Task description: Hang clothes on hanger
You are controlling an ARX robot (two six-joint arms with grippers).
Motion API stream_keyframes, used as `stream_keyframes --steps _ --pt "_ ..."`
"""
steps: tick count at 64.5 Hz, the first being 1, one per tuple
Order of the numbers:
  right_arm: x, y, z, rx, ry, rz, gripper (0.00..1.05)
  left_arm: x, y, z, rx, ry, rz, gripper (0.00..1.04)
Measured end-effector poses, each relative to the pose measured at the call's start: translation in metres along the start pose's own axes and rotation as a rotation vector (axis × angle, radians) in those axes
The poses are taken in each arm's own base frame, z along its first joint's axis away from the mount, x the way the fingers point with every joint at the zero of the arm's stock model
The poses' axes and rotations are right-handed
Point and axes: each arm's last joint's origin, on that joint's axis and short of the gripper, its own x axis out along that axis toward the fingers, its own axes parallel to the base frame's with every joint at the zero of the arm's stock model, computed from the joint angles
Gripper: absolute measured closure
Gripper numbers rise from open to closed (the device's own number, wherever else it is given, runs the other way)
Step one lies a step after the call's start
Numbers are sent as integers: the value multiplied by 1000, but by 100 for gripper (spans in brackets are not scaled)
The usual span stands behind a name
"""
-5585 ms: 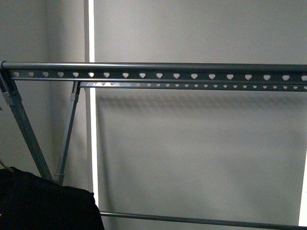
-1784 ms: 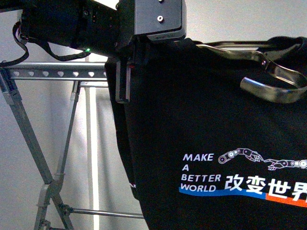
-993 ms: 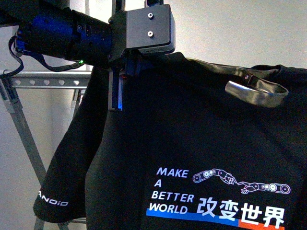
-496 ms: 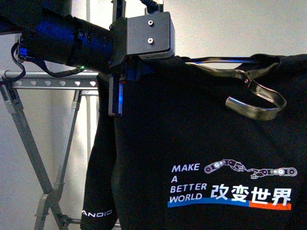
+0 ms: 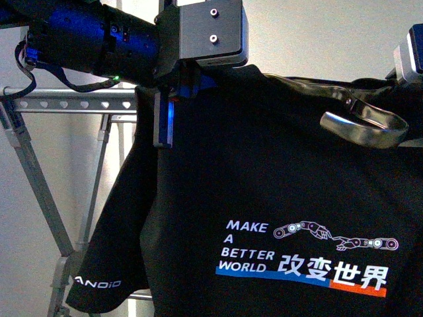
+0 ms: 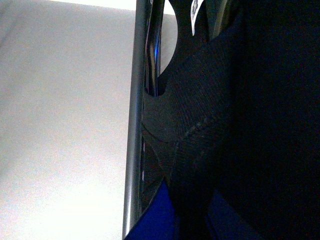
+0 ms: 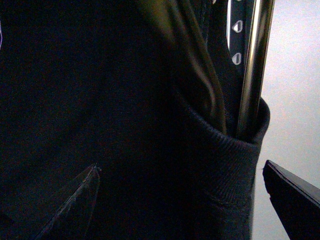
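Front view is mostly filled by the black shirt (image 5: pixel 264 185), which hangs with its printed side toward the camera in front of the grey rack (image 5: pixel 73 100). Its top edge sits at the height of the top rail and hides the rail from the left arm rightward. Only the rail's left end, punched with heart holes, and the crossed legs below it show against the pale wall (image 5: pixel 330 33). From here I cannot tell whether the cloth lies over the rail.

The left arm (image 5: pixel 86 36), dark with a blue sheen, reaches in from the top left corner and ends in a grey block. Below the block the left gripper (image 5: pixel 165 122) sits at the shirt's shoulder, one finger lit blue. In the left wrist view, ribbed cloth runs down between two blue shapes beside the rail, so the gripper appears pinched on the shirt.

The right gripper (image 7: pixel 181 165) has its two dark fingers spread wide, one on each side of the collar (image 7: pixel 230 150), gripping nothing. There the ribbed collar wraps round a shiny arm of the metal hanger, with the heart-holed strip just beside it.

One sleeve (image 5: pixel 112 251) hangs toward the rack's left legs. A curved metal strip (image 5: pixel 363 125) lies against the shirt near its top right. The white print (image 5: pixel 304 257), underlined in blue and orange, sits low on the chest. A small white logo (image 5: pixel 99 283) marks the sleeve hem.
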Motion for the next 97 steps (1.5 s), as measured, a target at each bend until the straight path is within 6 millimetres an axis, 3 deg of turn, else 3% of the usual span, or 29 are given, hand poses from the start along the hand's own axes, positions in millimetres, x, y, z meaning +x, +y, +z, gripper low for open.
stream_keyframes --steps 6,17,30,39,46,53,66,75,79,81,87,92,97 --pt "6 -3 -3 66 2 4 7 0 0 0 0 0 0 100" --pt "10 -2 -9 106 13 -10 40 0 0 0 0 0 0 100" --pt "9 2 -14 104 5 -36 67 0 0 0 0 -1 0 100" --pt "4 7 -23 146 -8 -29 94 0 0 0 -2 -3 1 72" --pt "-1 9 -27 168 -10 -12 96 0 0 0 -2 -4 2 58" --pt "-13 10 -31 242 -20 25 96 0 0 0 -3 -6 2 35" --pt "-23 20 -39 330 -20 61 96 0 1 0 -7 -12 12 5" --pt "-25 41 -46 445 6 144 96 -9 19 -18 -493 -98 359 6" --pt "-26 49 -46 496 10 185 96 -21 34 -32 -834 -130 500 7" --pt "-26 50 -47 513 11 193 96 -25 39 -37 -910 -131 542 7" --pt "-26 59 -47 639 19 253 96 -46 62 -66 -1507 -181 738 7" --pt "-26 61 -44 771 26 294 96 -50 69 -86 -1868 -103 849 7" --pt "-24 57 -42 880 55 297 97 -48 63 -97 -2061 80 947 7"
